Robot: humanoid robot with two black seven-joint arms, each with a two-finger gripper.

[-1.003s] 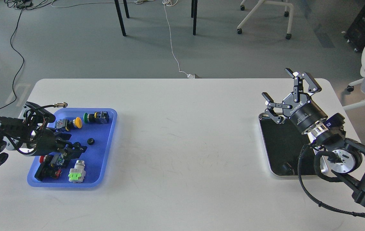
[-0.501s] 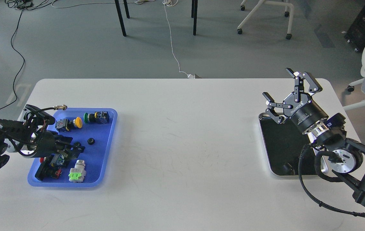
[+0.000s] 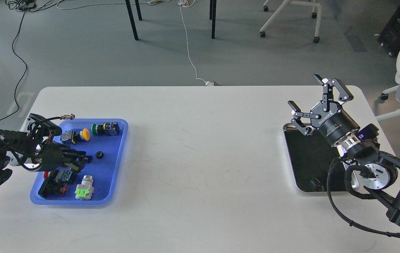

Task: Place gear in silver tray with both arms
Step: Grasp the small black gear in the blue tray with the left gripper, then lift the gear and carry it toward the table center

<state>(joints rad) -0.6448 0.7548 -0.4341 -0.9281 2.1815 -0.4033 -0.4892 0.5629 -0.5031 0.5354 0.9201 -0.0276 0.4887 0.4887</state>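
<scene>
I am lowering my left claw (image 3: 82, 160) over the blue tray (image 3: 114, 175), its grip closing; the gear (image 3: 98, 154) is lying unpicked. Right claw (image 3: 312, 102) is waiting spread open above the silver tray (image 3: 305, 158).

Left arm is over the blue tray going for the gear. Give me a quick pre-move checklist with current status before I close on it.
1. Gear located: ok. The small black gear lies loose on the blue tray, just right of the left gripper.
2. Left gripper aligned on gear: not ok. Its tips sit beside the gear, not around it.
3. Left gripper open: not ok. It is closing.
4. Right gripper free: ok. Open and holding nothing, above the silver tray's far edge.
5. Silver tray has room: ok. Bare bottom shows, though the right arm covers part of it.
</scene>
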